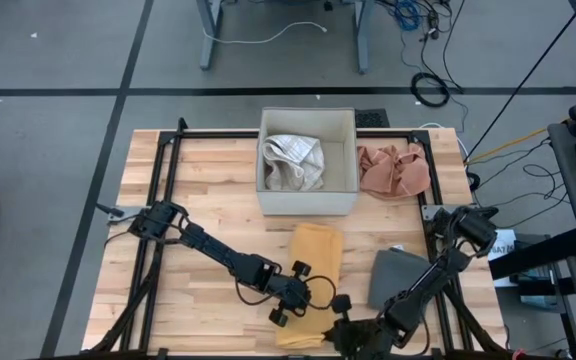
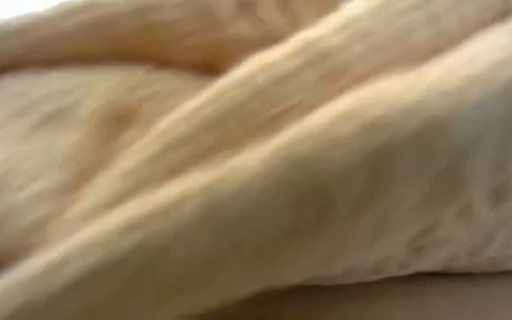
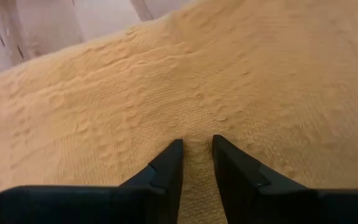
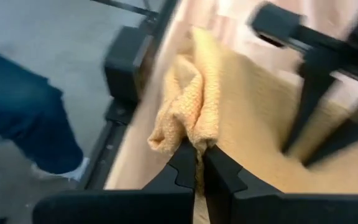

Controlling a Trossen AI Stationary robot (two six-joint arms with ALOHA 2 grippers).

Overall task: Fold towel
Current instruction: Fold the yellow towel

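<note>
On the wooden slat table (image 1: 208, 190), high view: yellow towel (image 1: 315, 262) lies as a long strip from mid-table to the near edge, soft woven cloth. Left gripper (image 1: 290, 303) sits on its near left side, right gripper (image 1: 346, 330) at its near end. A white square box (image 1: 306, 203) at the far centre holds a crumpled white cloth (image 1: 293, 162). Just right of the box, a bunched pink cloth (image 1: 393, 170); a flat grey cloth (image 1: 398, 277) lies right of the towel.

Low view: filled w/ blurred yellow towel (image 2: 256, 160) folds, nothing else legible.

Left wrist view: the left gripper's (image 3: 197, 155) dark tapered fingers rest part open at a small ridge of waffle-textured towel (image 3: 185, 81); narrow gap, cloth btwn tips.

Right wrist view: right gripper (image 4: 197, 155) fingers closed tight on a bunched towel (image 4: 194, 112) corner at the table's edge. A person's leg in blue jeans (image 4: 23, 106) stands on the floor beyond.
</note>
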